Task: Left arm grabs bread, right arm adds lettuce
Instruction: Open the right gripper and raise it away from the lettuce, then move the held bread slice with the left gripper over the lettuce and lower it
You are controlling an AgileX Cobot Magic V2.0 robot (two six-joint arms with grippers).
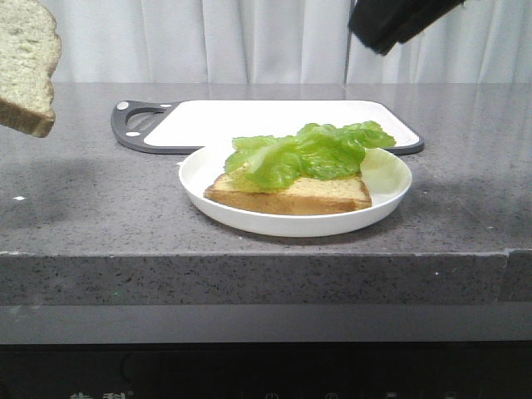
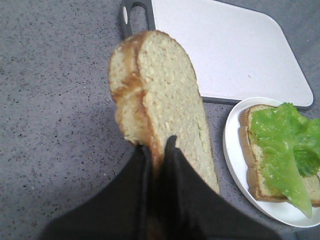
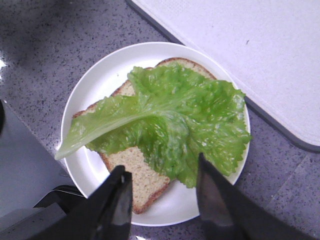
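front view: my left hand isn't visible at all, only the held bread pokes in, cut by the left and top edges. right arm is cut by the top edge, i can't see its fingers there. lettuce hides most of the plate slice top, and the plate blocks part of the cutting board front edge. left wrist view: left hand fingertips sink into the bread; plate runs off the right edge. right wrist view: cutting board cropped top and right; something grey and black shows lower left.
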